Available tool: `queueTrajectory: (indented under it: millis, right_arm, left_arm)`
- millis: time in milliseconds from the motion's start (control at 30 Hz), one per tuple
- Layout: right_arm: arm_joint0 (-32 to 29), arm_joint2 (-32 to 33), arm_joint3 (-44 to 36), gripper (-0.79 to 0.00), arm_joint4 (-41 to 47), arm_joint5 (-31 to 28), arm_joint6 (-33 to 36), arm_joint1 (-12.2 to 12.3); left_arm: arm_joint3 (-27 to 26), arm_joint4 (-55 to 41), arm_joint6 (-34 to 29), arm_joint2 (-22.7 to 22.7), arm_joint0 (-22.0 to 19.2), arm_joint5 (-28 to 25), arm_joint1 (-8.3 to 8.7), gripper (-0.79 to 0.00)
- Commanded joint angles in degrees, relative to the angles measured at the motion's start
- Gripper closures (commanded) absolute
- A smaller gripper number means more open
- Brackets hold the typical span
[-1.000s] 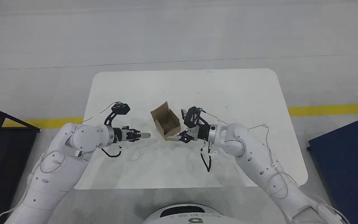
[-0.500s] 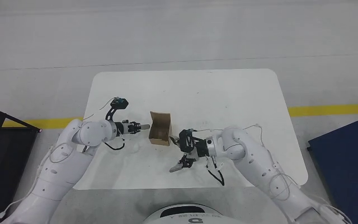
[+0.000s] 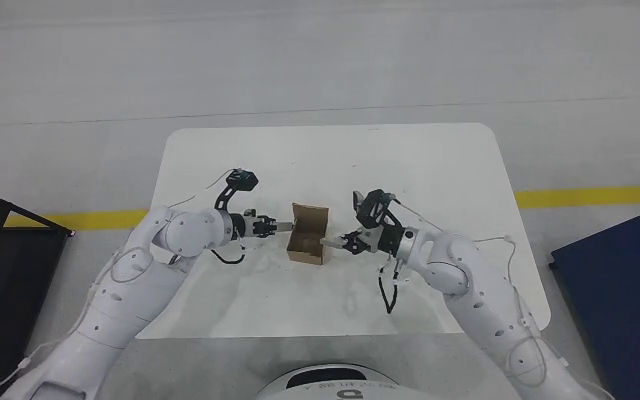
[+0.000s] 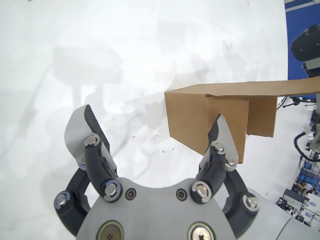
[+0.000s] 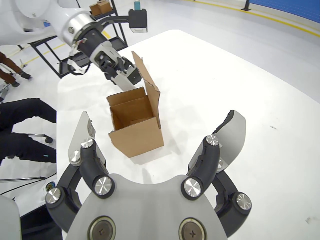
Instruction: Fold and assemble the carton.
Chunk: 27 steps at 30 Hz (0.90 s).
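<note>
Carton standing open-topped on the table between two released grippers.

Top view: the brown carton [image 3: 308, 233] sits on the white table [image 3: 430, 170], near the middle and toward the robot's edge. The left gripper [image 3: 277, 227] is just beside one side of it and the right gripper [image 3: 335, 243] just beside the opposite side. Left wrist view: the left gripper [image 4: 153, 113] has its fingers spread wide with nothing between them. One fingertip [image 4: 219, 123] shows in front of the carton [image 4: 195, 116] wall; whether it touches cannot be told. Right wrist view: the right gripper [image 5: 160, 114] is spread wide and holds nothing. The carton [image 5: 137, 136] stands upright beyond it with its top open, small side flaps standing up, and one tall flap [image 5: 147, 81] rising from the rim next to the left gripper [image 5: 125, 78].
</note>
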Motion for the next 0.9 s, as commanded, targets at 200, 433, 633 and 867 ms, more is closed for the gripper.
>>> queueTrajectory:
  millis: [200,433,633,867]
  right_arm:
    - [-1.6,2.2,-1.1,-0.785,0.5,2.0,0.9,0.4]
    - [-7.3,7.8,-4.9,-0.785,2.2,-2.4,-7.4,1.4]
    - [-7.3,7.8,-4.9,-0.785,2.2,-2.4,-7.4,1.4]
    - [-7.4,7.8,-4.9,-0.785,2.2,-2.1,-7.3,1.4]
  left_arm:
    - [1.9,-0.8,0.4,2.4,-1.2,-0.6,-0.9,-0.785]
    - [1.7,-4.3,2.6,1.1,-0.1,-4.1,-0.98,-0.785]
    - [0.8,-5.9,4.7,0.0,0.6,-6.2,-0.93,-0.785]
    - [0.1,-6.7,6.1,0.0,1.8,-6.9,-0.97,-0.785]
